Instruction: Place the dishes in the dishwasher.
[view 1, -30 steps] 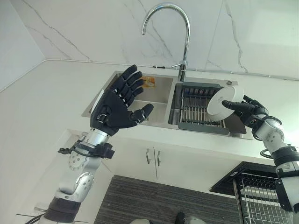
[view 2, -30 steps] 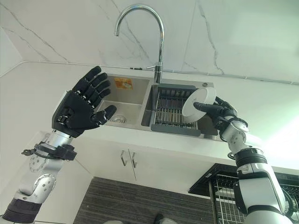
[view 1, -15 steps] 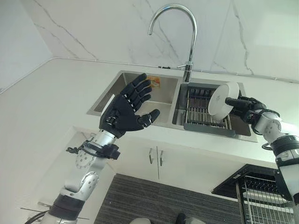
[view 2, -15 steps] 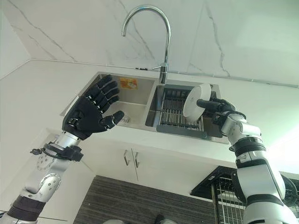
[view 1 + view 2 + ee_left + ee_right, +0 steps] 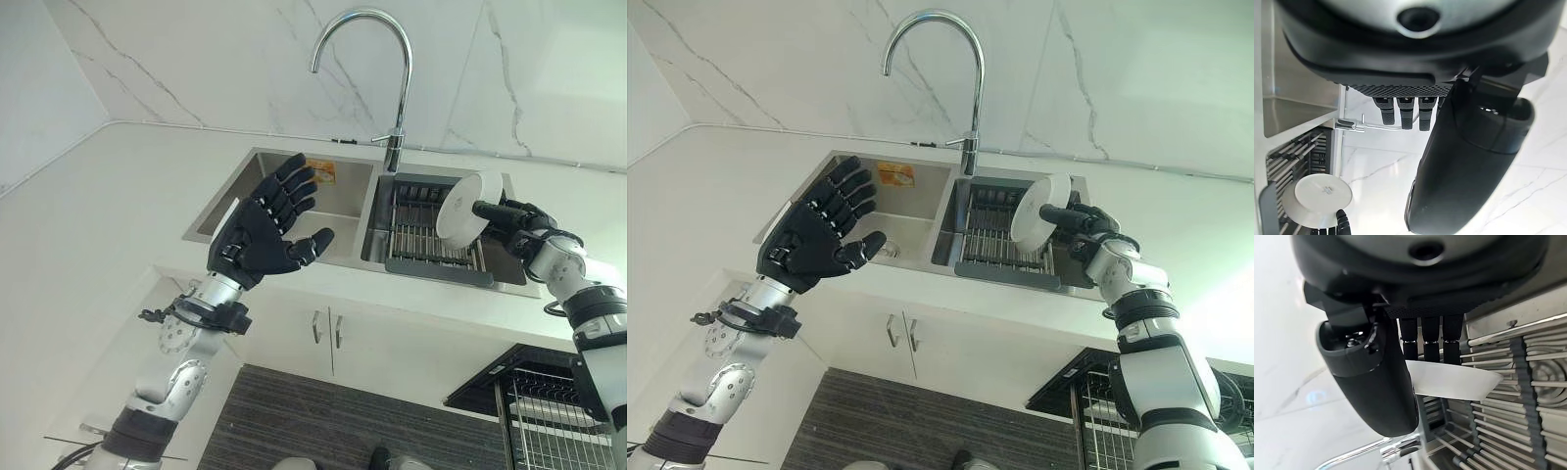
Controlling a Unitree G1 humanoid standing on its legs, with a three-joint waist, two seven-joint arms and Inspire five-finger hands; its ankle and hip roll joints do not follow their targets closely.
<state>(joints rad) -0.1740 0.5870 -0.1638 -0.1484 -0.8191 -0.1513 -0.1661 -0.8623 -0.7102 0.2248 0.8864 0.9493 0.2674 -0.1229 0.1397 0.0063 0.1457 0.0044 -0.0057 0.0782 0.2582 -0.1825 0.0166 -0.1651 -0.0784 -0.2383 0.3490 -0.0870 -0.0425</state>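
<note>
The right robot hand pinched a small round white plate above the stainless-steel double sink's drying rack. The left robot hand hovered released, fingers spread, over the sink's other basin.

No print is legible, not even on the sink's orange sticker.

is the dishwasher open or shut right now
Open: its wire rack sticks out below the counter at lower right. The right hand pinches a white plate over the sink rack.
</note>
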